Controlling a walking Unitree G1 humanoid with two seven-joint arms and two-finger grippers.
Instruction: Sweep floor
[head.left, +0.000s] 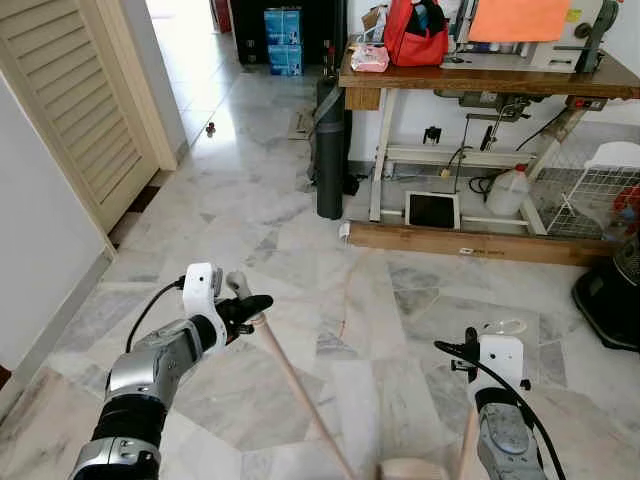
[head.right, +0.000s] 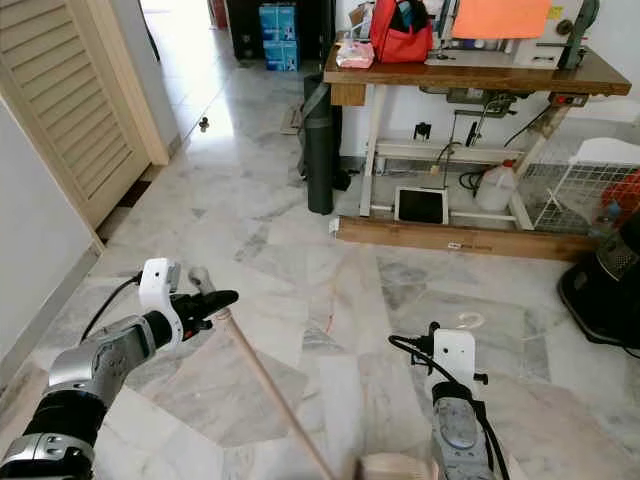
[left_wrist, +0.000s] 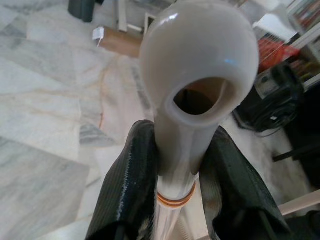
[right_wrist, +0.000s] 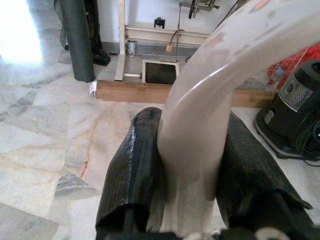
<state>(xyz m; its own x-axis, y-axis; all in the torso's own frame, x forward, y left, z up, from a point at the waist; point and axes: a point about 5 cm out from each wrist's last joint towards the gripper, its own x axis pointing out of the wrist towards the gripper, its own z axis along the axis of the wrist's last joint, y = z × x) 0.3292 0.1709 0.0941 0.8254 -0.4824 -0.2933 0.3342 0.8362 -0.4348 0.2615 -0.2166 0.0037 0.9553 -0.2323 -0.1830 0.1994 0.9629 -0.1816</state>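
Wooden broom handle (head.left: 290, 380) slants from my left gripper (head.left: 250, 308), pinched on its grey cap (left_wrist: 199, 65), down and right toward my body, while my right gripper (right_wrist: 192, 165) is clamped on a white handle (right_wrist: 215, 75), the marble floor (head.left: 300, 240) ahead of both

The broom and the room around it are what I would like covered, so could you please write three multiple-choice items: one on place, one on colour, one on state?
1. Where does the red bag sit?
A. on the wooden table
B. on the floor
C. on the wire rack

2. What colour are the stacked boxes at the far end?
A. green
B. blue
C. yellow

3. How are the left gripper's jaws?
A. wide open
B. closed on a cloth
C. closed on the broom handle

Answers:
1 A, the bag rests on the tabletop.
2 B, both boxes are blue.
3 C, the fingers press the handle's neck.
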